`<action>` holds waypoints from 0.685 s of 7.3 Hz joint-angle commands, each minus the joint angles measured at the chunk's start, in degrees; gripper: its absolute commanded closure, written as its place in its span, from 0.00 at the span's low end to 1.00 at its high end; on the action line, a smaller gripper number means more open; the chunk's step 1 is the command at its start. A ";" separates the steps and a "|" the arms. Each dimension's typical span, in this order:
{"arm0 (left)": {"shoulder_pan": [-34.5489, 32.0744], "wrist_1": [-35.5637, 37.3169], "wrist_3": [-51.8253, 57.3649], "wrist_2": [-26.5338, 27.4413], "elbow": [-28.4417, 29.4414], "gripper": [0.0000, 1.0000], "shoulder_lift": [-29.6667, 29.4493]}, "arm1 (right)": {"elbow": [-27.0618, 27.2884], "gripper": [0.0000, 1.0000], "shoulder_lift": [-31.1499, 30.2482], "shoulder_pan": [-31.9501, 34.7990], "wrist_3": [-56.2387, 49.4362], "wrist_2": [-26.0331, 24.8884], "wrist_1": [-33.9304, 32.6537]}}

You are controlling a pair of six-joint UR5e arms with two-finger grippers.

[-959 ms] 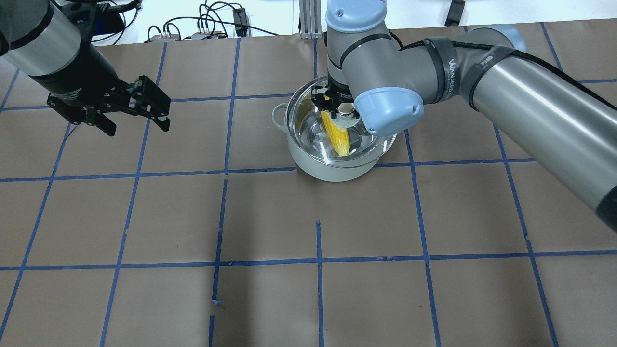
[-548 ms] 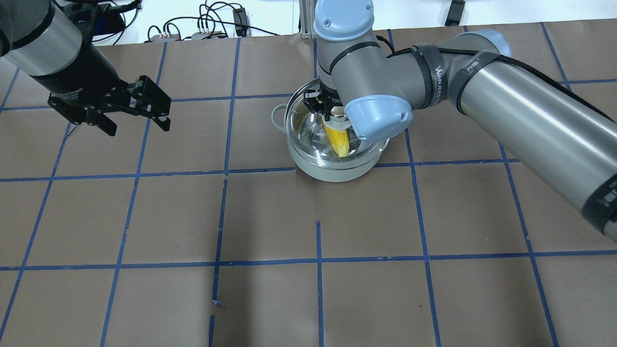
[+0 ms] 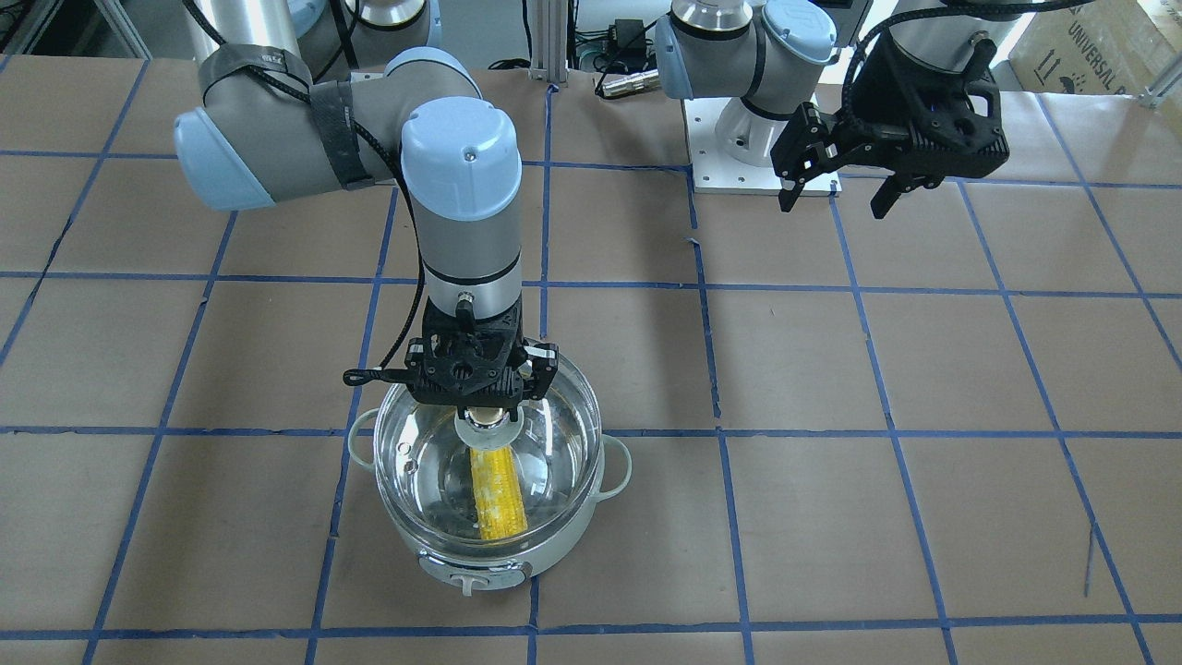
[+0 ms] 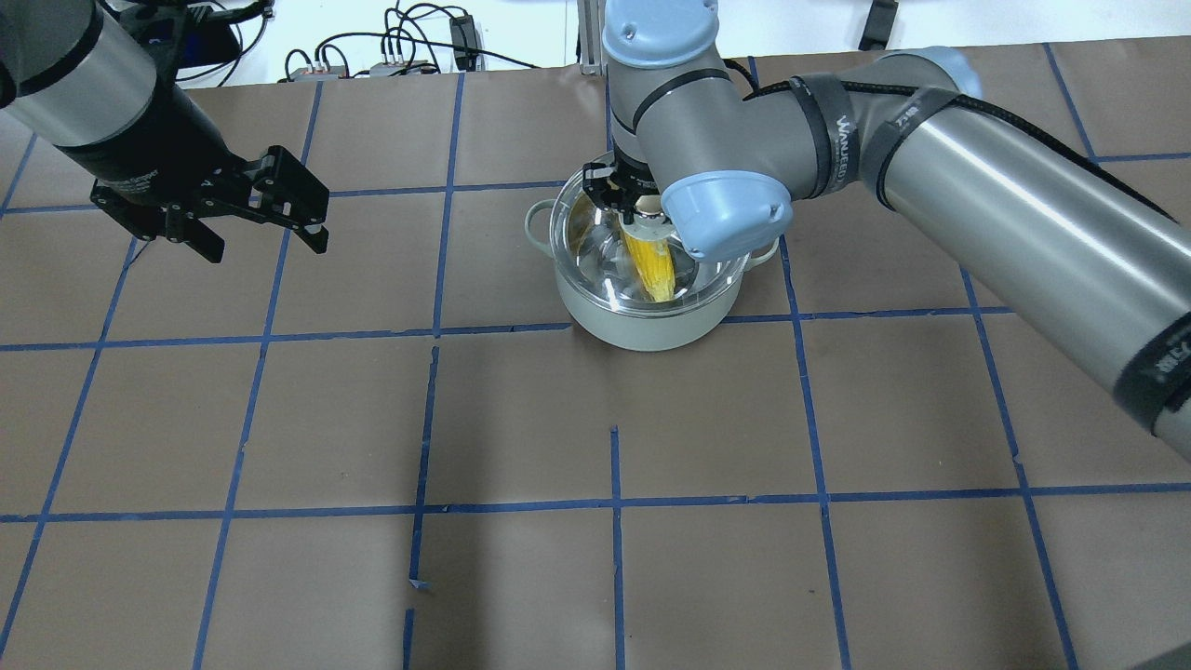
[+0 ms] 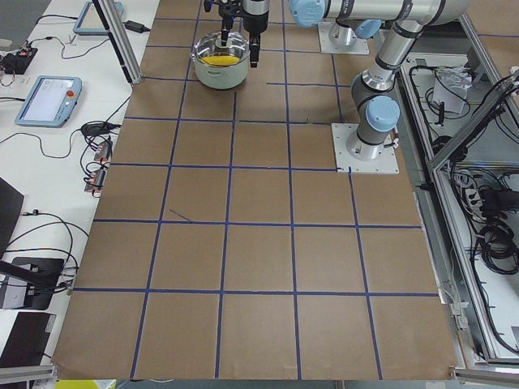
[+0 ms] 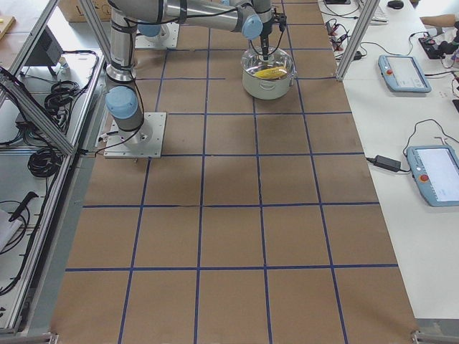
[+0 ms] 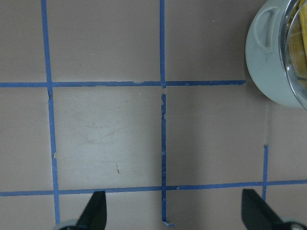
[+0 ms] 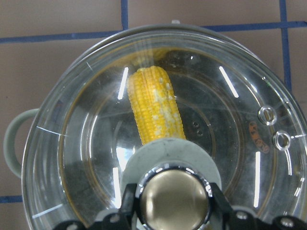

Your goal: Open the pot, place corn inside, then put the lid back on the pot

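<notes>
the corn [image 8: 156, 105] lies inside the pot [image 4: 642, 330], seen through the glass lid [image 8: 230, 129], which sits on or just over the rim; i cannot tell if it is fully seated. the right end effector [image 3: 480, 411] pinches the knob [image 8: 173, 203] on top of it. letting go while the lid is off-centre could leave it tilted, or let it slide onto the desk [image 4: 651, 558]. the left end effector [image 4: 268, 244] hangs spread, well apart.

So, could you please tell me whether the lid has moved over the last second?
Yes. Against the unmoved pot, the lid has shifted toward the overhead view's left and is now roughly centred over it.
</notes>
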 commanded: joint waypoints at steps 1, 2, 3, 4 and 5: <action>0.00 0.03 0.00 -0.09 0.00 0.00 -0.11 | -1.32 0.70 0.70 -0.05 -0.21 -0.16 0.30; 0.00 0.03 0.00 -0.09 0.00 0.00 -0.11 | -1.23 0.70 0.87 -0.31 -0.55 -0.25 -0.04; 0.00 0.03 0.00 -0.09 0.00 0.00 -0.11 | -1.23 0.70 0.87 -0.31 -0.56 -0.16 -0.13; 0.00 0.03 0.00 -0.09 0.00 0.00 -0.11 | -1.06 0.70 0.87 -0.31 -0.56 -0.16 -0.22; 0.00 0.03 0.00 -0.17 0.00 0.00 -0.11 | -1.14 0.70 0.87 -0.31 -0.56 -0.16 -0.22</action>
